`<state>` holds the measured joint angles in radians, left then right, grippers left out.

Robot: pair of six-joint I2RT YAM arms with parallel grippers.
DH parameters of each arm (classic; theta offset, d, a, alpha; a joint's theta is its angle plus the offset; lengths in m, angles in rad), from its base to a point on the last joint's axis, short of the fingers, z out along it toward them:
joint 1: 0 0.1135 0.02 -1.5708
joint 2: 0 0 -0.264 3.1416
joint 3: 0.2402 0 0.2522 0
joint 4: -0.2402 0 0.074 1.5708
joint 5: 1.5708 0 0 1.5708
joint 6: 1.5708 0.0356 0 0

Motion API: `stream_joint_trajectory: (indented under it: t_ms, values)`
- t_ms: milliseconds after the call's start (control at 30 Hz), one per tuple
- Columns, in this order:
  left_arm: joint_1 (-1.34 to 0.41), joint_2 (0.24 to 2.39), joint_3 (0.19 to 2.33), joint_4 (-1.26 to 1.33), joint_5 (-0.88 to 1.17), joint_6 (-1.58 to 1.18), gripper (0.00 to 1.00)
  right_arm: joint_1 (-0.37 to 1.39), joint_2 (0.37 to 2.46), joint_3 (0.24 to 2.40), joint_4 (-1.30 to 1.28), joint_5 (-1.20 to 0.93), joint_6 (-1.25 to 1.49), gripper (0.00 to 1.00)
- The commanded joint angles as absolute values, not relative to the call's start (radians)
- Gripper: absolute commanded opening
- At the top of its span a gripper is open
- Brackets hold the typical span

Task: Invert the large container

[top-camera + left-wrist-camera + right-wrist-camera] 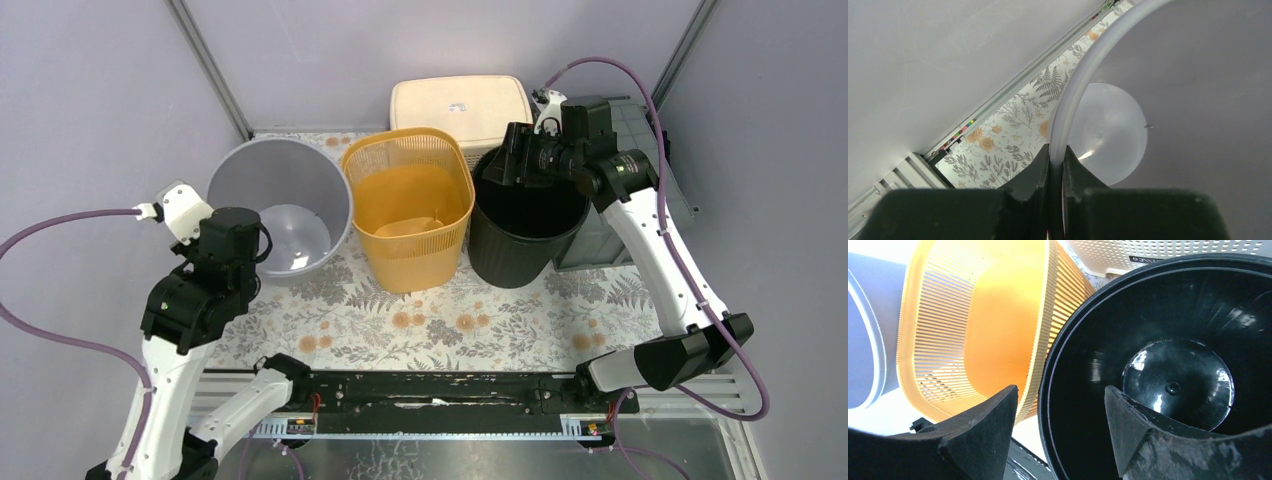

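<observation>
Top external view, left to right: at 9 o'clock of the floral table cover (pixel 450 320) stands the large grey bin (pixel 285 175). It is tilted, with the open mouth pointing up and toward the front and the round base on the cover. The left gripper (pixel 1056 155) is at about 7 o'clock of its rim. In the left wrist view the fingers (pixel 1035 172) are clenched on the thin rim edge, one outside the wall and one inside, with the pale bin floor beyond them. Just beside the grey bin, toward the centre, is a yellow slatted basket (pixel 407 190), also mouth up. Behind that, at 12 o'clock, a cream perforated basket (pixel 460 105) lies with its flat side up. Next comes a black bin (pixel 520 245), upright and touching or nearly touching the yellow basket. The right gripper (pixel 1060 405) hangs at about 10 o'clock of the black rim with its jaws released and spread wide. One finger is outside toward the yellow basket and one is over the black interior, gripping nothing. At 2 o'clock a dark grey crate (pixel 630 130) sits against the wall.
</observation>
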<state>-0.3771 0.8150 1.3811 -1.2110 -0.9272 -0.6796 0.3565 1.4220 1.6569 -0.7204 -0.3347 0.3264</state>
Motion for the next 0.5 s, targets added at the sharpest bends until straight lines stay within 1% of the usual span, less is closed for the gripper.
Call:
stream_joint_trajectory:
  t_ms: [0,133,333,467]
  values:
    - [-0.378,0.845,1.324,-1.084,-0.863,-0.714,0.05,0.366,1.378,1.669,-0.697,-0.345,0.314,0.72]
    - [-0.327,0.9,1.308,-0.994,-0.79,-0.68,0.06,0.366,1.364,1.667,-0.703,-0.347,0.314,0.72]
    - [-0.074,1.023,1.323,-0.803,-0.493,-0.577,0.06,0.366,1.35,1.656,-0.707,-0.348,0.315,0.73]
    - [0.055,1.11,1.334,-0.741,-0.382,-0.554,0.07,0.366,1.342,1.652,-0.706,-0.35,0.318,0.73]
